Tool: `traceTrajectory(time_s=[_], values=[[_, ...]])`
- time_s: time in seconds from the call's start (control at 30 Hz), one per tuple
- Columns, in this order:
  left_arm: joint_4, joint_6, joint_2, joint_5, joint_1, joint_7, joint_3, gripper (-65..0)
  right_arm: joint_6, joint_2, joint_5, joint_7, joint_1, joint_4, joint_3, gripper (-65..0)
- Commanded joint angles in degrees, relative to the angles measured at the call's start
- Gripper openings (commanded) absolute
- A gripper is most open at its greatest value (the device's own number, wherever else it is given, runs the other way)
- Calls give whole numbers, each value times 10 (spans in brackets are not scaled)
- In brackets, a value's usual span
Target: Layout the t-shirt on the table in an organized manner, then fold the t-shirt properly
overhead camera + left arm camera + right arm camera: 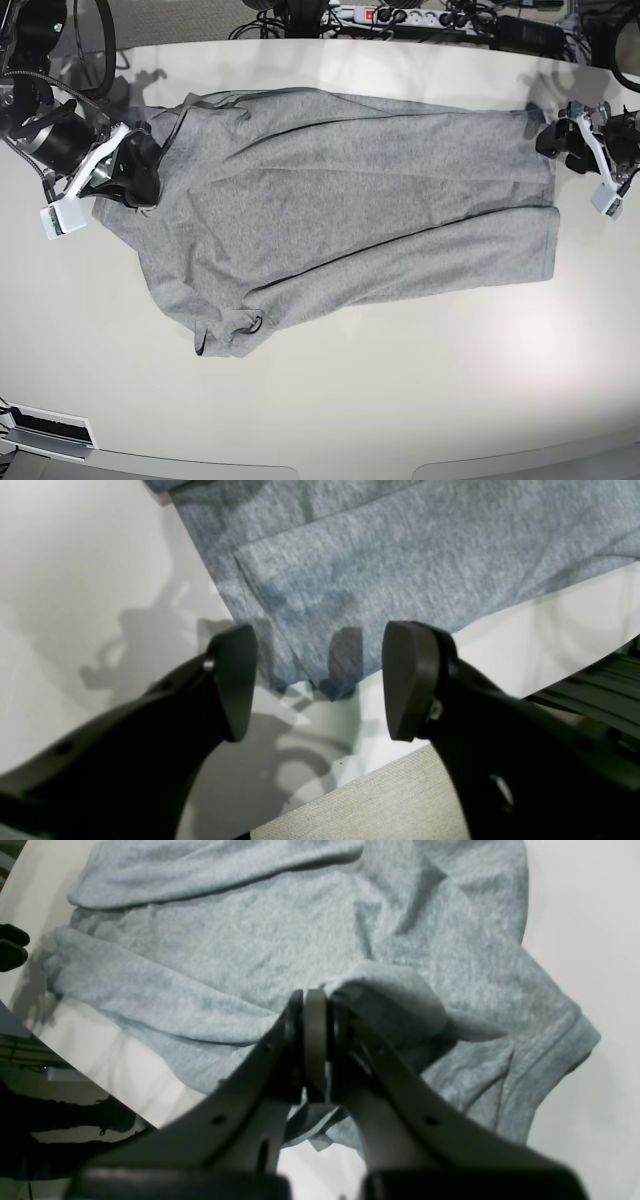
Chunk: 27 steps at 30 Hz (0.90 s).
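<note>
Grey shirt [340,210] spread across table [330,400], lying sideways, creased, one long fold doubled over. Right gripper [316,1040] pinches a bunched fold at the sleeve end. Left gripper [320,680] spread wide, hovering just off the hem corner, touching nothing.

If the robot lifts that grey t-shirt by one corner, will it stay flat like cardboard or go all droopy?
Probably droopy. The t-shirt already lies in soft folds and wrinkles, and the bit pinched in the right gripper bunches into a floppy lump, so it looks limp, not stiff. It also seems thin and light, and could slide easily on the glossy table.
</note>
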Motion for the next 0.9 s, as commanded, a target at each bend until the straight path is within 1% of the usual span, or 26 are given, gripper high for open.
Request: traceTrajectory(time_s=[0.0,0.1,0.2,0.33,0.47,0.57,0.77,0.8,0.87], values=[[6,-2,-15,-5,-3,-5,-8,-247,3,5,12,14,9,10,3,-650],[6,-2,-15,-5,-3,-5,-8,-247,3,5,-1,18,18,9,3,-650],[6,-2,-15,-6,-3,-2,-8,-247,2,5,-35,43,26,-4,3,-650],[6,-2,-15,-6,-3,10,-8,-247,-19,5,-66,88,28,-40,3,-650],[6,-2,-15,-5,-3,11,-8,-247,-34,-14,-116,93,44,-79,3,-650],[6,-2,-16,-5,-3,12,-8,-247,-55,-27,-148,94,57,-108,3,-650],[6,-2,-23,-6,-3,14,-8,-247,-93,-32,-160,93,80,-122,3,-650],[6,-2,-24,-6,-3,14,-8,-247,-104,-33,-170,93,84,-122,3,-650],[6,-2,-26,-5,-3,14,-8,-247,-140,-32,-196,94,95,-122,3,-650]])
